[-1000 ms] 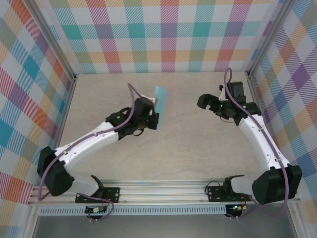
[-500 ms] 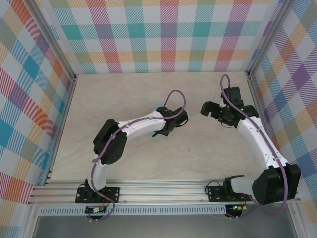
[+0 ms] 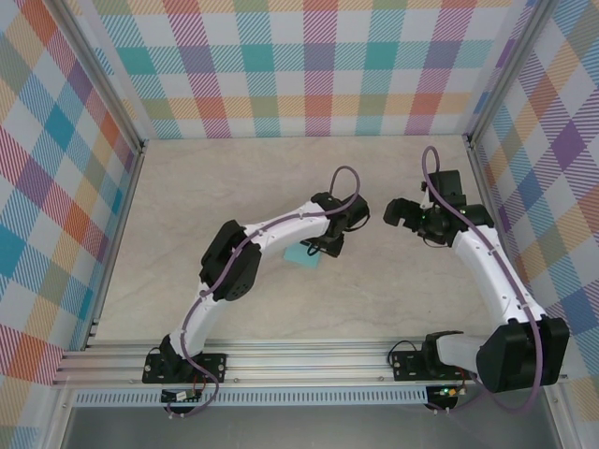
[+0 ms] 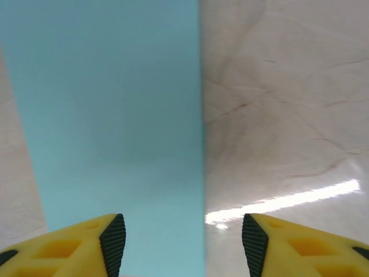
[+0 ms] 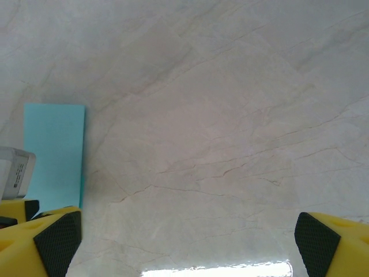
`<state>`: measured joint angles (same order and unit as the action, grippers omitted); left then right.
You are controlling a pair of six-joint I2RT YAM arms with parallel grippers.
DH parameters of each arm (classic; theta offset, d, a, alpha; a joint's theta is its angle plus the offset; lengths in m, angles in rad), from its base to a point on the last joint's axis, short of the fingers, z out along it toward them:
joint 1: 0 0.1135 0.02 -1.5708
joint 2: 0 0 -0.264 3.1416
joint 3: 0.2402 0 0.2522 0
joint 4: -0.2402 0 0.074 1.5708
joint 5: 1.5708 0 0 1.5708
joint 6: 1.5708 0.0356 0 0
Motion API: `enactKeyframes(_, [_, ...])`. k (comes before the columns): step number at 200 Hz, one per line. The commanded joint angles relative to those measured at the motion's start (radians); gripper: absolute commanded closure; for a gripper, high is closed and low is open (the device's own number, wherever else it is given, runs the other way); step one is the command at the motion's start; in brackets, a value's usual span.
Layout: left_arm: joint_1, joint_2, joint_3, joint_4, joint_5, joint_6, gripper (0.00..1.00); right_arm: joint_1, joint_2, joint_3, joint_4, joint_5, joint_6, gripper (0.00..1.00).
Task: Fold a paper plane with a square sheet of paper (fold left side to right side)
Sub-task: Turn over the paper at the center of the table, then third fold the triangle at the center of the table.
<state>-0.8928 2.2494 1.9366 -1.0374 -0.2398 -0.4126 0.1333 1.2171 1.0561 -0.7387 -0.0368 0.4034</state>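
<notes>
Spread left gripper (image 4: 183,242) above flat turquoise paper (image 4: 115,115), mid-frame in top view, nothing pinched. Wide-spread right gripper (image 5: 187,242) centre-right, empty, over marbled table (image 3: 187,187).

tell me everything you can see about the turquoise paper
The paper is plain light turquoise, matte, unmarked and thin-looking. It shows as a narrow rectangle with straight edges, lying flat on the marbled table near its middle. The left gripper is over one end with jaws apart; whether a finger touches it cannot be told.
</notes>
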Motion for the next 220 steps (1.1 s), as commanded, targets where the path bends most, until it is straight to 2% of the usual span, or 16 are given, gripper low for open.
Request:
enactKeyframes(1, [0.058, -0.152, -0.078, 0.138, 0.226, 0.020, 0.35, -0.003, 0.031, -0.021, 0.077, -0.224, -0.024, 0.00])
enactKeyframes(20, [0.122, -0.293, -0.217, 0.274, 0.340, -0.008, 0.30, 0.001, 0.081, -0.034, 0.169, -0.411, -0.002, 0.00])
enactKeyframes(33, [0.174, -0.369, -0.317, 0.354, 0.378, -0.030, 0.26, 0.019, 0.128, -0.037, 0.237, -0.496, 0.032, 0.00])
enactKeyframes(60, [0.302, -0.465, -0.505, 0.503, 0.499, -0.066, 0.23, 0.141, 0.284, 0.051, 0.283, -0.477, 0.025, 0.00])
enactKeyframes(79, [0.380, -0.474, -0.616, 0.636, 0.617, -0.114, 0.25, 0.208, 0.410, 0.129, 0.329, -0.454, 0.029, 0.00])
enactKeyframes(96, [0.428, -0.453, -0.670, 0.702, 0.659, -0.145, 0.28, 0.241, 0.519, 0.199, 0.387, -0.453, 0.044, 0.00])
enactKeyframes(144, [0.464, -0.382, -0.709, 0.787, 0.687, -0.180, 0.31, 0.279, 0.769, 0.396, 0.400, -0.438, 0.046, 0.00])
enactKeyframes(220, [0.465, -0.326, -0.708, 0.780, 0.673, -0.176, 0.30, 0.279, 0.914, 0.461, 0.370, -0.440, 0.022, 0.00])
